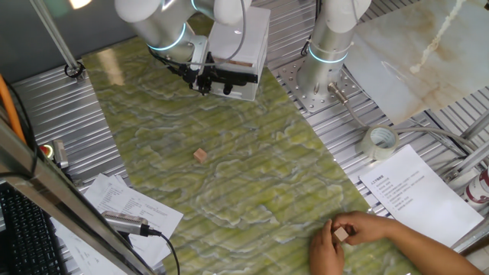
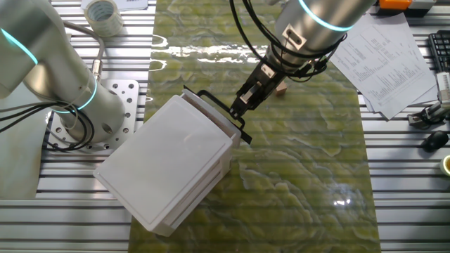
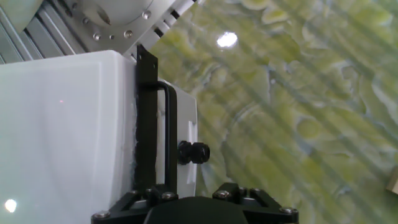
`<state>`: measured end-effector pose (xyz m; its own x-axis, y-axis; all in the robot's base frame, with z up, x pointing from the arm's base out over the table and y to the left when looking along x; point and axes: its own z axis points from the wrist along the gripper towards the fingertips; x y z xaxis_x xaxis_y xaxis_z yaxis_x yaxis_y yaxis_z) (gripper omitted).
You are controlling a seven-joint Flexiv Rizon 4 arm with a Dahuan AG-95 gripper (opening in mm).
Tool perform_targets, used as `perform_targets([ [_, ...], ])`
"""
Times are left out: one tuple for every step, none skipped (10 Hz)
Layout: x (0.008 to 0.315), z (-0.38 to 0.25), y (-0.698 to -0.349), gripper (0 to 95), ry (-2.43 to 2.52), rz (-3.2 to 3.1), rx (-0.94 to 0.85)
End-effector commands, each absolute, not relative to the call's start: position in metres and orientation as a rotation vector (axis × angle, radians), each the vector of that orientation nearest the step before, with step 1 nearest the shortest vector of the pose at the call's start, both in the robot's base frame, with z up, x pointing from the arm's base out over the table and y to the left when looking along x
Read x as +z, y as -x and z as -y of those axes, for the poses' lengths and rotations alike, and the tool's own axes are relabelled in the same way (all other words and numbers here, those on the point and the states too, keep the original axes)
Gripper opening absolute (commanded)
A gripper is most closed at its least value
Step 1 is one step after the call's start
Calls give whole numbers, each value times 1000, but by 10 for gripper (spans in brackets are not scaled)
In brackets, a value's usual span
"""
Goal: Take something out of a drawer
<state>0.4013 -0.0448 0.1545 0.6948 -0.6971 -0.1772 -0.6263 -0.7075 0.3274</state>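
Observation:
The white box [image 2: 165, 165] stands at the back of the green mat, and its drawer looks slightly open. The drawer's black bar handle [image 3: 170, 134] runs along the front, also in the other fixed view [image 2: 211, 98]. My gripper [image 2: 238, 109] is near one end of the handle; whether the fingers close on it is hidden. In the hand view only the gripper's black base [image 3: 193, 208] shows, just below the handle. One small tan wooden block [image 1: 200, 155] lies loose on the mat, also seen behind my arm [image 2: 280, 90]. Most of the drawer's inside is hidden.
A person's hand [image 1: 359, 237] at the front right edge holds another tan block [image 1: 340, 234]. A tape roll [image 1: 380, 141] and papers [image 1: 416, 191] lie to the right. A second arm's base [image 1: 325, 69] stands beside the box.

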Motion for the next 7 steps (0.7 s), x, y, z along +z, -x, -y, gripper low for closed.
perform_targets([
  [156, 42, -402, 380, -2665, 1069, -428],
  [156, 40, -403, 380, -2663, 1075, -428],
  [157, 38, -404, 380, -2662, 1085, -429],
  [158, 36, -404, 380, -2662, 1092, -430],
  [158, 34, -405, 380, -2660, 1099, -431],
  [159, 32, -406, 380, -2662, 1103, -431],
  [159, 31, -406, 380, -2661, 1116, -432],
])
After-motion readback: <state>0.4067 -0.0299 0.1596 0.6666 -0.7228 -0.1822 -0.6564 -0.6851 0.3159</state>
